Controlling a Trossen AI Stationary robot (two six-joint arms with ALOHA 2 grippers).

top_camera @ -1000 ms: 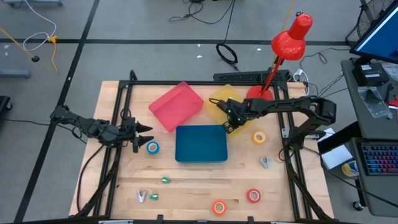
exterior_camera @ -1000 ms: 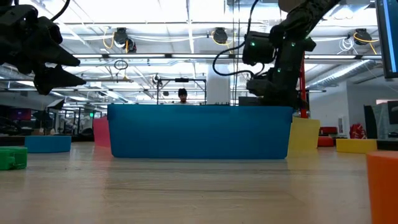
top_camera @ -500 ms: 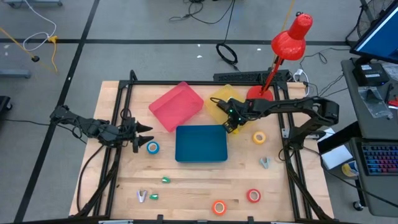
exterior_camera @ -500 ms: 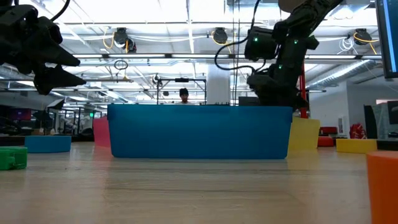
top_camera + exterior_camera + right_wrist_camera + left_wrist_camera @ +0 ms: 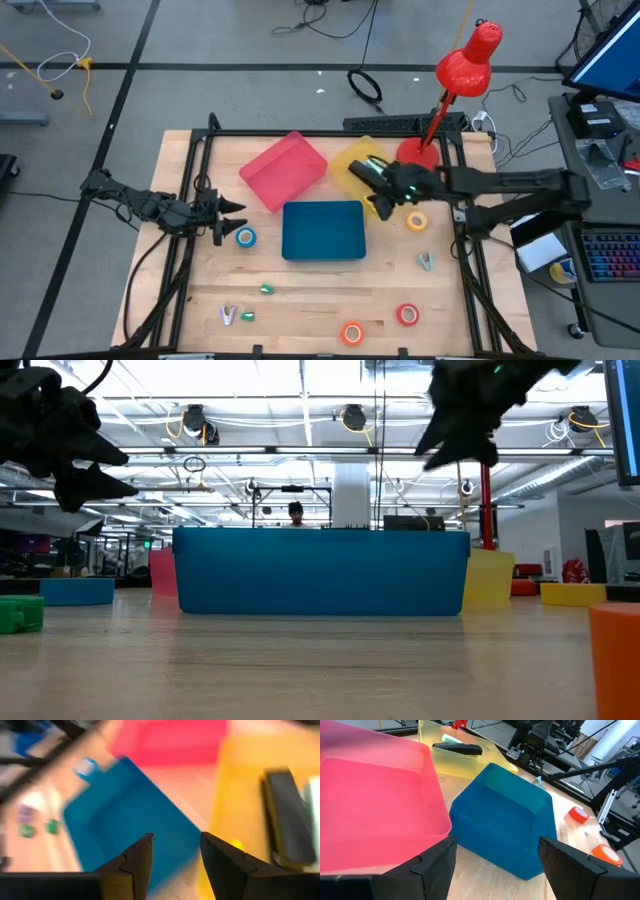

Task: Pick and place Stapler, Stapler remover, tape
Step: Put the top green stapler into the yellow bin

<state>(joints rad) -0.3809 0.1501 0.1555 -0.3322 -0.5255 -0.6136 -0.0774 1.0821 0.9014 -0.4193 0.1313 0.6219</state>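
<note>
My right pincer (image 5: 383,207) sits above the gap between the yellow tray (image 5: 352,158) and the blue bin (image 5: 323,230), fingers (image 5: 134,862) parted, nothing between them. In its wrist view a black stapler (image 5: 287,822) lies inside the yellow tray; the left wrist view shows the same stapler with a pale green item just beside it, too small for me to name.

My left pincer (image 5: 228,215) waits over the bench's (image 5: 320,300) left side, beside the blue tape roll (image 5: 246,237), released and empty, pointing toward the blue bin.

Tape on the bench:
- blue roll, left of the blue bin
- yellow roll (image 5: 416,221), right of the blue bin, near my right arm
- red roll (image 5: 407,315) and orange roll (image 5: 352,332), along the near edge, well apart from the trays

A small metal piece (image 5: 427,261) lies below the yellow roll, possibly a staple remover; another (image 5: 229,316) sits near the front left with a green bit (image 5: 247,316) beside it. A second green bit (image 5: 266,289) lies nearer the blue bin.

Low view: blue bin fills the middle, a person stands far behind it.
</note>
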